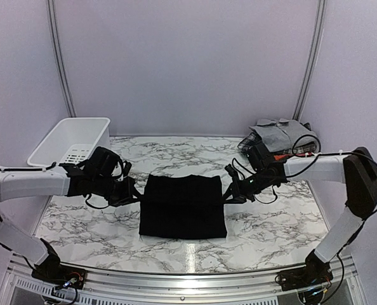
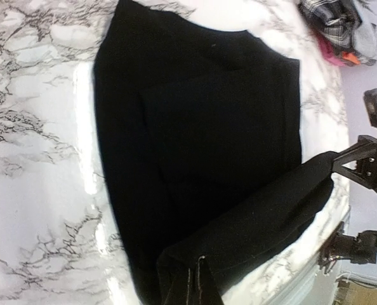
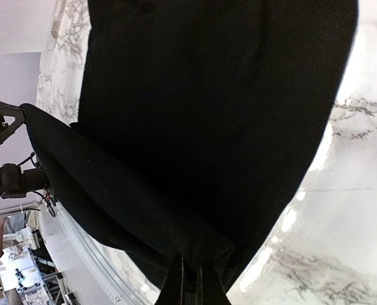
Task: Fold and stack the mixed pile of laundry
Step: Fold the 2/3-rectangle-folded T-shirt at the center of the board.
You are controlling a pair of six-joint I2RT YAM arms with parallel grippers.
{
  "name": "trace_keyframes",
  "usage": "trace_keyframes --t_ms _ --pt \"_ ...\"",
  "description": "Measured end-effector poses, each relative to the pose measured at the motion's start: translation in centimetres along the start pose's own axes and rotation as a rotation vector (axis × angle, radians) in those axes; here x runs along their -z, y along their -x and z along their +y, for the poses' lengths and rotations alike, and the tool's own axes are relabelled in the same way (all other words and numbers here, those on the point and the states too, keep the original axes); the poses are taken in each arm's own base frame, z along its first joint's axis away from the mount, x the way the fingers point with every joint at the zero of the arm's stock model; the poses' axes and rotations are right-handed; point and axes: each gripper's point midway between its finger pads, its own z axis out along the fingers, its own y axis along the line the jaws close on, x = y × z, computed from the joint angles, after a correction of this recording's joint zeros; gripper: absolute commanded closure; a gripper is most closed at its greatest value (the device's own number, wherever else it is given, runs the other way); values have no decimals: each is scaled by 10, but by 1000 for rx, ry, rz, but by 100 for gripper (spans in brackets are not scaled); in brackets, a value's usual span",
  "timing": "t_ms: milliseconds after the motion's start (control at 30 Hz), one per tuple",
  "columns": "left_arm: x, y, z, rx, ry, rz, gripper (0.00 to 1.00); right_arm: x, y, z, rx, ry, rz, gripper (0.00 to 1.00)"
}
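My left gripper and right gripper are each clamped onto a side edge of the black cloth, with one band stretched taut between them. The rest of it lies flat and squarish mid-counter. The other laundry is heaped in the far right corner.

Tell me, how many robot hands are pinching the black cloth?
2. The left gripper pinches the black cloth on its left side, and the right gripper pinches its right side. Both are in plain view.
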Motion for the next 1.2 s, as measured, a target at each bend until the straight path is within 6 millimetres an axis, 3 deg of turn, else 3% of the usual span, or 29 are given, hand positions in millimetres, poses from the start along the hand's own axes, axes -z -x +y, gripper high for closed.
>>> trace_keyframes --t_ms 133,300,633,833,1200 --pt "23 6 -19 -2 -60 -55 100 17 1 16 7 24 -46 100" --pt "17 14 -17 13 -23 -45 100 19 10 15 -1 0 -44 100" --pt "7 85 -35 2 -22 -117 100 40 79 4 9 -23 -118 100" --pt "-10 106 -16 24 19 -111 100 31 110 -2 19 -14 -118 100" --pt "-38 127 11 52 66 -85 100 0 143 -24 -2 2 -87 100"
